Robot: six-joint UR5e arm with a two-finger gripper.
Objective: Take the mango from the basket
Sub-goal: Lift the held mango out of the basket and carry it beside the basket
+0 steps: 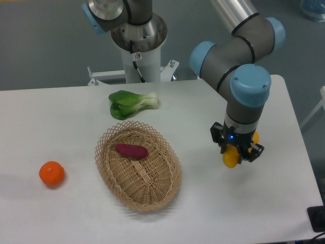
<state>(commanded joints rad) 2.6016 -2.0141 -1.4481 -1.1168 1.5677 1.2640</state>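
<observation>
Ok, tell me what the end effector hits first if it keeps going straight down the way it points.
Probably bare table. The end effector points down, shut on the mango, well right of the basket. Nothing shows beneath it, though one view leaves depth uncertain.

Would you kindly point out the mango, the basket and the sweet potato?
mango [230, 158]: fixed camera, lower yellow end.
basket [172, 175]: fixed camera, right rim.
sweet potato [131, 150]: fixed camera, middle.

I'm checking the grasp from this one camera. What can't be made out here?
- Mango: mostly hidden by the hand; only yellow ends show.
- Finger contact on it: covered by the hand's body.
- Whether the mango touches the table: not clear from this angle.
- Dark object: cut off by the right edge.
</observation>
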